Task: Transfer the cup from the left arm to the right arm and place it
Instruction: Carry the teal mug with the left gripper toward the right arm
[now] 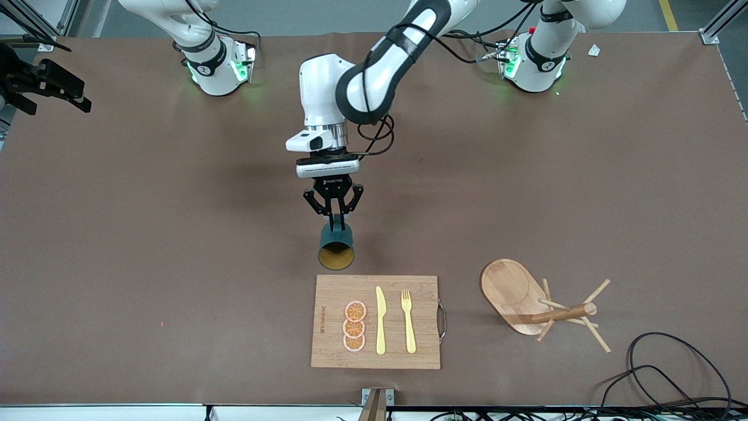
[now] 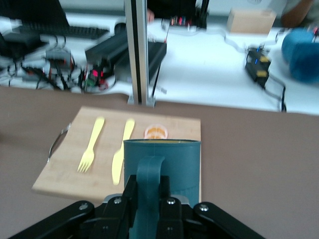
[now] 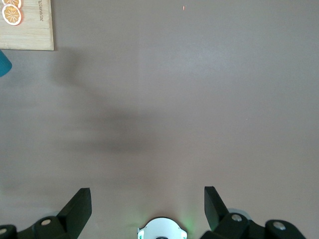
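The dark teal cup hangs from my left gripper, which is shut on its handle. The cup is tilted in the air, its ochre inside facing the front camera, over bare table beside the cutting board's edge. In the left wrist view the cup fills the middle, with the handle pinched by my left gripper. My right gripper is open and empty, high over bare table near its own base; it is at the left edge of the front view. A sliver of the cup shows in the right wrist view.
A wooden cutting board near the front edge holds orange slices, a yellow knife and a yellow fork. A wooden stand with pegs lies toward the left arm's end. Black cables lie at that corner.
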Available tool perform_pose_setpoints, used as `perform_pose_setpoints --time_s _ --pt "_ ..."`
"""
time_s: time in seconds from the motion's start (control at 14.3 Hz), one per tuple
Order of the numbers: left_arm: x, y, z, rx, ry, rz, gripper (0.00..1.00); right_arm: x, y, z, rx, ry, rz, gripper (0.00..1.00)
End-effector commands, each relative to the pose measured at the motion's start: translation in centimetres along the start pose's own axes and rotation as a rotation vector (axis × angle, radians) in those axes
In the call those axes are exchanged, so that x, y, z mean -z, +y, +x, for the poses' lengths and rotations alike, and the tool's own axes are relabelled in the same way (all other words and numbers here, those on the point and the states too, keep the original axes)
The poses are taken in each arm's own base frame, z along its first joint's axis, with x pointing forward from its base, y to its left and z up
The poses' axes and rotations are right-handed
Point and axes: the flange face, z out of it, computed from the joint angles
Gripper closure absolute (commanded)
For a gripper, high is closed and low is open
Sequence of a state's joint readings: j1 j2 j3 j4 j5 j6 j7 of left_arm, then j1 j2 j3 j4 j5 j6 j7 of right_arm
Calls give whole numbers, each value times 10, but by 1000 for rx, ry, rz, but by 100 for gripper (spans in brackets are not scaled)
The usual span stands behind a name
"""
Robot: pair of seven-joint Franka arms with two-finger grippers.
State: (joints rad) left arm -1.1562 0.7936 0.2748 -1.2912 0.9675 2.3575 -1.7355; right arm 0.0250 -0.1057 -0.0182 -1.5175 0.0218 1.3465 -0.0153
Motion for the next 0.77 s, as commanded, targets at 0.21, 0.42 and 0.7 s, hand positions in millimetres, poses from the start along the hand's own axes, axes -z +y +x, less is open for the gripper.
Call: perform_pose_setpoints --time_s 0.21,0.42,0.7 --pt "12 27 -72 -15 196 -92 100 0 -7 1 9 -6 -4 0" --pt "17 34 -116 23 198 -95 100 -22 1 20 -3 -45 0 0" --pt "8 32 -187 25 268 -105 99 -46 9 43 -16 -62 -14 0"
